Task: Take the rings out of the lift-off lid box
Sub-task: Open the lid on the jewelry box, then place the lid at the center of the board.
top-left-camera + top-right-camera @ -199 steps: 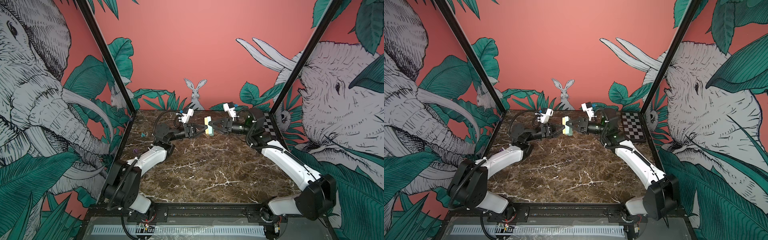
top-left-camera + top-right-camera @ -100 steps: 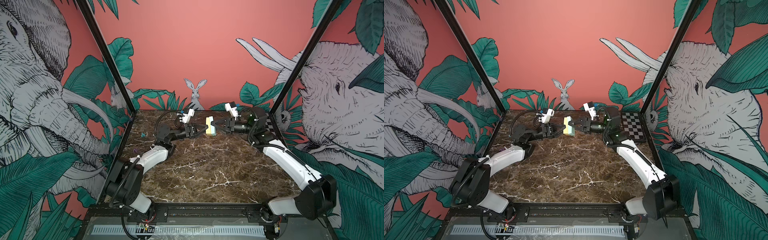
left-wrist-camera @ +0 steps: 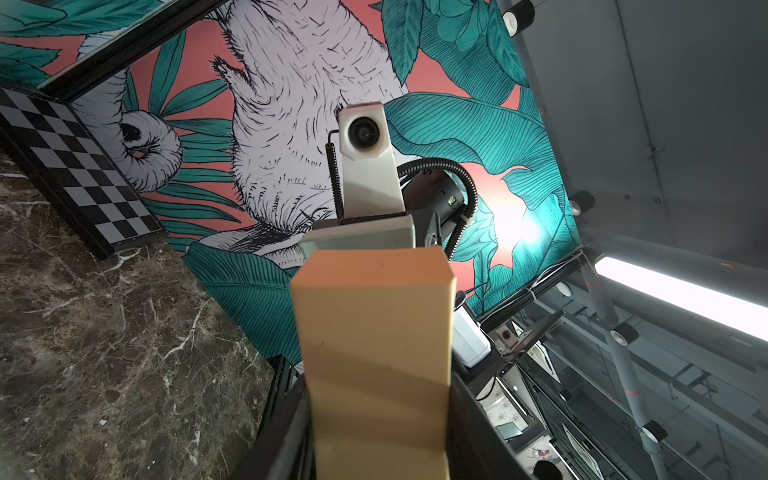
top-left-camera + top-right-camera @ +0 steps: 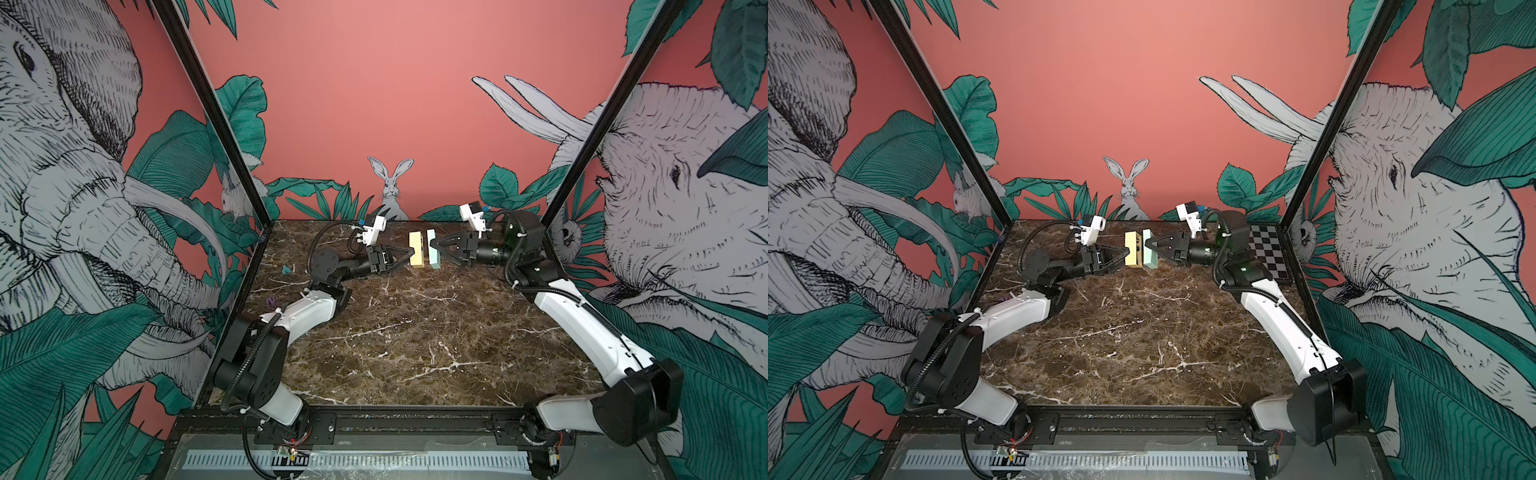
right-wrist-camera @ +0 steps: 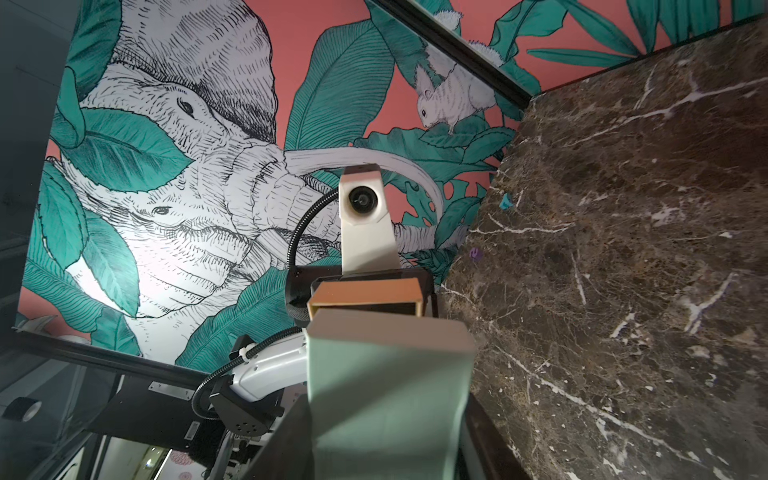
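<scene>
Two parts are held face to face in a top view. The cream base (image 4: 416, 249) is clamped in the left gripper (image 4: 409, 254), and the mint lid (image 4: 432, 250) is clamped in the right gripper (image 4: 437, 248). Both parts stand on edge with a narrow gap between them, not touching, above the back of the marble table (image 4: 415, 332). A teal bit (image 4: 286, 270) and a purple bit (image 4: 272, 300) lie by the left wall, well apart from the box parts. The rings can't be made out.

Other top view: same setup, base (image 4: 1133, 250) beside lid (image 4: 1149, 250), with the arms reaching in from opposite sides. A checkerboard (image 4: 1266, 253) lies at the back right corner.

Left wrist: the cream base (image 3: 374, 353) fills the centre, pinched between dark fingers (image 3: 286, 440). The lid's pale edge (image 3: 357, 237) sits just behind it, with the checkerboard (image 3: 75, 166) off to the side.

Right wrist: the mint lid (image 5: 386, 395) is gripped close to the lens. Beyond it is the base (image 5: 365, 297), open side toward the lid. Its inside is too shadowed to tell the contents. The teal bit (image 5: 505, 201) and purple bit (image 5: 475, 253) sit on the marble.
</scene>
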Action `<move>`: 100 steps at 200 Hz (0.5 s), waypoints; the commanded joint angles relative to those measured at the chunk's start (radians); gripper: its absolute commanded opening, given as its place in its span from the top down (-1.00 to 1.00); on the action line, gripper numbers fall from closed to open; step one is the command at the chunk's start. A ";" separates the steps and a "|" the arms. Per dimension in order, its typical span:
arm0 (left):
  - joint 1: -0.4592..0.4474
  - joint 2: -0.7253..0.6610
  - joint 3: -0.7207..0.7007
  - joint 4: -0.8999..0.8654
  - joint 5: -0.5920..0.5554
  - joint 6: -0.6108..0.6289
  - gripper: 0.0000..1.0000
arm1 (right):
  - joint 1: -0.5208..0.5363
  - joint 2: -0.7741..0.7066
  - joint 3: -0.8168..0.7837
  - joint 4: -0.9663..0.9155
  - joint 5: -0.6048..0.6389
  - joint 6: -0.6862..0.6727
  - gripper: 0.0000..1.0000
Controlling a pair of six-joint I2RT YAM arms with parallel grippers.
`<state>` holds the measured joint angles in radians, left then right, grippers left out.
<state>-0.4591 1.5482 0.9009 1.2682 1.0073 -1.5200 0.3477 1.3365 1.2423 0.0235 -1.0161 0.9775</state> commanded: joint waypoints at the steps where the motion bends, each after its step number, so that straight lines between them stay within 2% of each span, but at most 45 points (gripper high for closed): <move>1: 0.019 -0.022 0.008 0.072 0.003 -0.038 0.26 | -0.027 -0.056 0.028 -0.168 0.051 -0.134 0.22; 23: 0.038 -0.029 -0.005 0.080 0.008 -0.047 0.25 | -0.027 -0.075 0.050 -0.459 0.193 -0.347 0.20; 39: 0.049 -0.036 -0.011 0.080 0.011 -0.052 0.25 | -0.026 -0.090 0.022 -0.581 0.318 -0.454 0.24; 70: 0.062 -0.047 -0.017 0.061 0.020 -0.048 0.25 | -0.024 -0.102 -0.141 -0.560 0.451 -0.494 0.24; 100: 0.063 -0.061 -0.029 0.025 0.021 -0.024 0.24 | -0.021 -0.083 -0.282 -0.477 0.522 -0.505 0.23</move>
<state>-0.4004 1.5368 0.8909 1.2808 1.0065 -1.5352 0.3206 1.2415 1.0386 -0.4725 -0.6079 0.5354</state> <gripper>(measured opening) 0.478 0.469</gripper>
